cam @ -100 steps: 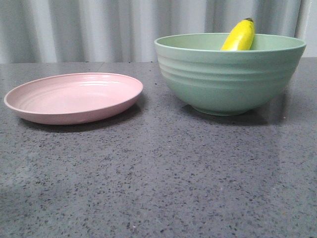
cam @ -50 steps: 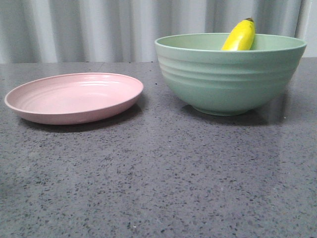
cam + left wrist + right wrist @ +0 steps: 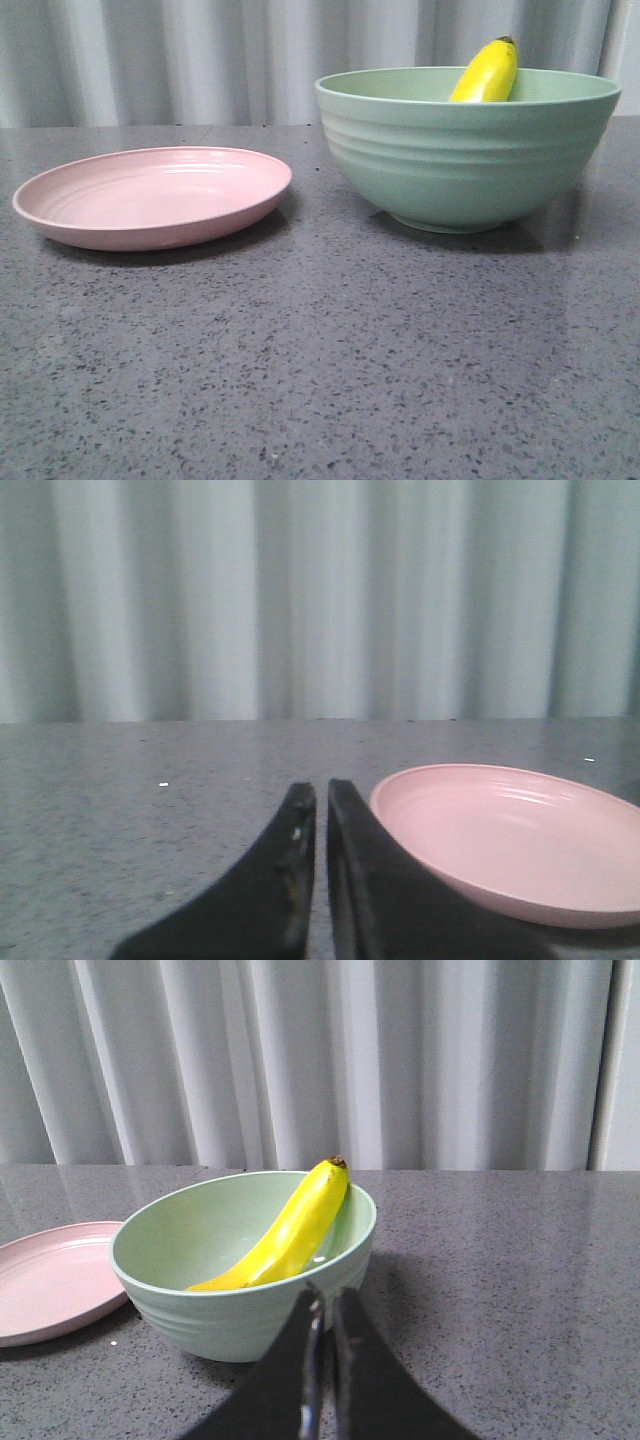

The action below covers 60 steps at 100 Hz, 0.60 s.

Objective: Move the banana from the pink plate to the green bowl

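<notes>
Nothing of note shifts over the last second; scene settled. Right tool (image 3: pixel 322 1310) pressed together, empty, low over the counter (image 3: pixel 320 350). Just beyond it, green bowl (image 3: pixel 250 1320) holds the banana (image 3: pixel 290 1230), leaning on the far wall. Left tool (image 3: pixel 320 805) likewise closed, pink plate (image 3: pixel 520 840) bare beside it. Transfer looks complete.

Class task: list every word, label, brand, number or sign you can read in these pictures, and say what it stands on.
None: no view shows any readable text.
The banana, green bowl, pink plate, grey table and the curtain behind are all plain, and both grippers carry no markings.
</notes>
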Each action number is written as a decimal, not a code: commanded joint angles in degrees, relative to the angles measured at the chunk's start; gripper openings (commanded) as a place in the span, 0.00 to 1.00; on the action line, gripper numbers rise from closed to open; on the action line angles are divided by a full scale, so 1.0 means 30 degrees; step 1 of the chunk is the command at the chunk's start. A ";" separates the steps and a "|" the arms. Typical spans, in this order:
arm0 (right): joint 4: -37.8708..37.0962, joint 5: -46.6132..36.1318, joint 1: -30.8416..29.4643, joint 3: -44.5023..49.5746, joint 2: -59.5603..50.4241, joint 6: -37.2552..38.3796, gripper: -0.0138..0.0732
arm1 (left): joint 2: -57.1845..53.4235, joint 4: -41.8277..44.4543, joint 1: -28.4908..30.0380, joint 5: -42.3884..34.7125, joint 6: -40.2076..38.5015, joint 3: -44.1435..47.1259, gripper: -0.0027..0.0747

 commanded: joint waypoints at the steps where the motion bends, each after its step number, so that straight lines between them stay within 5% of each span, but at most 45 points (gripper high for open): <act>1: -0.0087 -0.1461 -0.0079 -0.0409 -0.0035 -0.0163 0.07 | -0.0299 0.0011 0.1467 -0.0155 0.0335 0.0511 0.01; 32: -0.0087 -0.1461 -0.0079 -0.0409 -0.0035 -0.0163 0.07 | -0.0843 0.0011 0.2748 0.6882 0.0859 0.0511 0.01; 60: -0.0087 -0.1461 -0.0079 -0.0409 -0.0035 -0.0163 0.07 | -0.0843 -0.0090 0.2748 0.6730 0.0859 0.0475 0.01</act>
